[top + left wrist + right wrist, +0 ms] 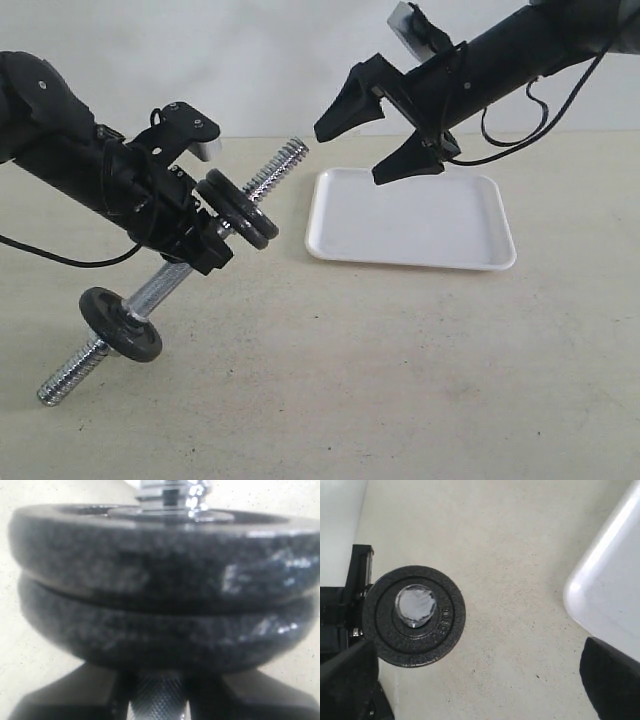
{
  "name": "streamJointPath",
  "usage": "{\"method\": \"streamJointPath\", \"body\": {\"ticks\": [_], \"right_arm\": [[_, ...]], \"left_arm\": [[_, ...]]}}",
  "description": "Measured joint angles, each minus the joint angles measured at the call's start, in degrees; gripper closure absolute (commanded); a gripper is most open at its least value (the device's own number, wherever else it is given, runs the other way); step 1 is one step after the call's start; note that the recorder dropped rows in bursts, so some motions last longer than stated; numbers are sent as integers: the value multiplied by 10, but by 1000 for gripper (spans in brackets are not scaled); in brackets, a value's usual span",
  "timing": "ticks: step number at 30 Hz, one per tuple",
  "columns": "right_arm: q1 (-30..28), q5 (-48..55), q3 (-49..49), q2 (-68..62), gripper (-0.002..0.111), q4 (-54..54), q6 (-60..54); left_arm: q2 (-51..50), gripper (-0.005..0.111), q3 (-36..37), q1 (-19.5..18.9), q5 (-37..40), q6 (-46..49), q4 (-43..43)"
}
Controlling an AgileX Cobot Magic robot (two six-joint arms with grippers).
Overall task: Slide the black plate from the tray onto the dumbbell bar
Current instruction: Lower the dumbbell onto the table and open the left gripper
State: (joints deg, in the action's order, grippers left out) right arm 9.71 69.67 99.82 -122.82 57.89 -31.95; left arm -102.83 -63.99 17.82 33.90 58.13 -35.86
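Left end effector [205,243] clamps the dumbbell bar [166,285], right end effector [348,155] gapes empty. Black plate [238,207] looks heavy, stiff; grab its rim.

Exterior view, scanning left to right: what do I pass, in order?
Lone plate → stacked plates → bar, upper end → tray.

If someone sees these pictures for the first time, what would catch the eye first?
The tilted dumbbell bar on the left stands out, gripped by the left claw, with two black plates stacked beside the claw and a third plate near its low end. On the right, the open right claw hangs above the bare white tray.
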Motion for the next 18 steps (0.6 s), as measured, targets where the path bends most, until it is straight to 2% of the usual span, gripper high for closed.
{"method": "streamJointPath", "body": {"ticks": [9,13,18], "right_arm": [[-9,0,0,42,7,-2,14],[-10,0,0,92,7,-2,-12],[-10,0,0,155,7,-2,-34]], "left_arm": [[-52,102,0,0,-49,-47,-46],[-104,102,-6,0,-62,-55,-78],[-110,102,-9,0,-73,-56,-85]]}}
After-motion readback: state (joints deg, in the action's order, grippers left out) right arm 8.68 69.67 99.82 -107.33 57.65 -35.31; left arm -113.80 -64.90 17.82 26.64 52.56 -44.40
